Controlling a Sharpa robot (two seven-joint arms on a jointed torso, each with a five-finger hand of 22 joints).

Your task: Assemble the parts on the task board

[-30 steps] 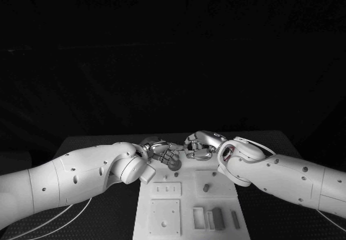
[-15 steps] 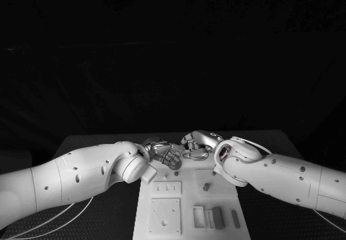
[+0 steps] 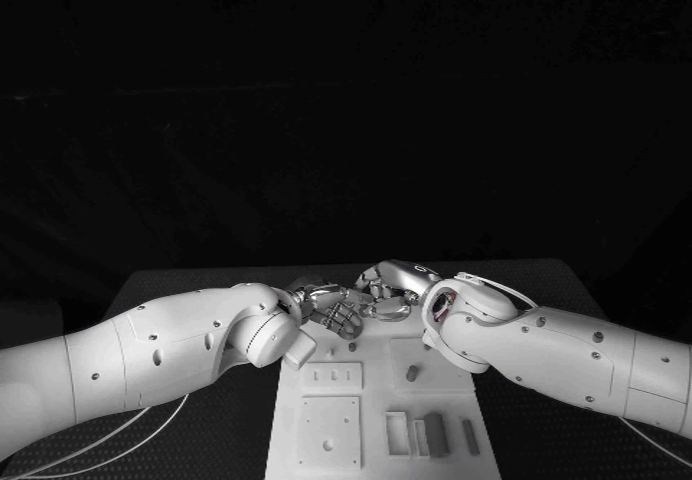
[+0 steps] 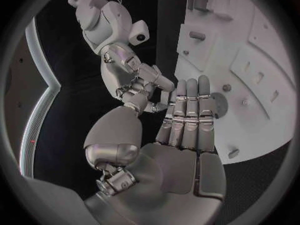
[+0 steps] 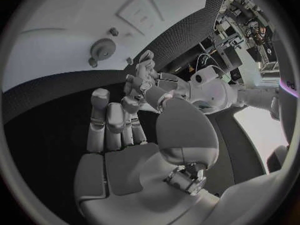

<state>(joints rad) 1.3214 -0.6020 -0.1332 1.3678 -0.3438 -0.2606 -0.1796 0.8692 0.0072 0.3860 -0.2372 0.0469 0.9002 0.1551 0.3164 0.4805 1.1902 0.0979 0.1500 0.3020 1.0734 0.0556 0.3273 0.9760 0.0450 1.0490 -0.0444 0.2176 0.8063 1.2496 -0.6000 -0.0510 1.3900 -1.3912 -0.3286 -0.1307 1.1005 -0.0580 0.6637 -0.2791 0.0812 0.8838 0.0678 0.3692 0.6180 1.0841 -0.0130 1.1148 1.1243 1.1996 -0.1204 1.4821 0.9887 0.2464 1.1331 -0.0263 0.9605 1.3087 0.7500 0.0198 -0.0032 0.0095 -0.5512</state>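
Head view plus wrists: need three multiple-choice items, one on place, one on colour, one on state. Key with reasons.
1. Where do the left hand and the right hand come together?
A. Over the near end of the task board
B. At the far end of the task board
C. Off the table, by the robot's left side

2. What colour is the task board?
A. Black
B. Blue
C. White

3. How do the left hand's fingers lie?
A. Straight, side by side
B. Curled into a tight fist
C. Wrapped round a large block

Key:
1 B, as the head view shows both hands close together beyond the board's plates and slots.
2 C, as the board stands out pale against the black table.
3 A, as the left wrist view shows them stretched out alongside each other, with nothing in them.
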